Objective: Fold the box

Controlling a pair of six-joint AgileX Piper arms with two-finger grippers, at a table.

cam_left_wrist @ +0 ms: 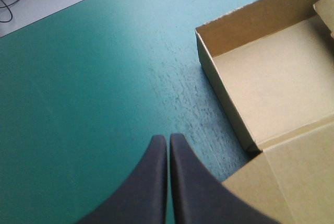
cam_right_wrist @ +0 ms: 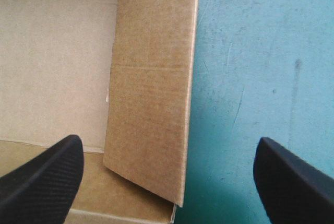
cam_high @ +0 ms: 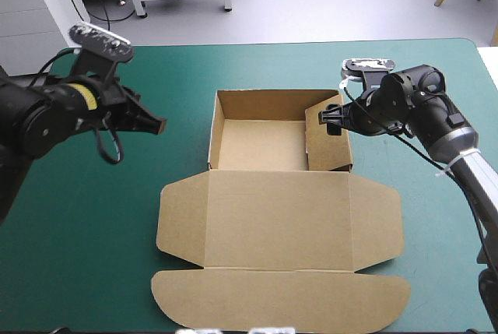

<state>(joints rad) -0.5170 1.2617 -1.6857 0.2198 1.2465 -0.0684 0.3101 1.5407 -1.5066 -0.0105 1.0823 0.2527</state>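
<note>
Brown cardboard box point(cam_high: 276, 217): I found walls raised, right flap untucked, lid flat. Left jaws clenched empty; right jaws released.

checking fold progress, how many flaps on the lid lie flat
3: left flap and right flap at the lid's sides, the long rounded flap along its near edge. None hidden.

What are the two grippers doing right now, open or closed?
Left gripper: closed, holding nothing, beside the box.
Right gripper: open, holding nothing, over the box.
</note>
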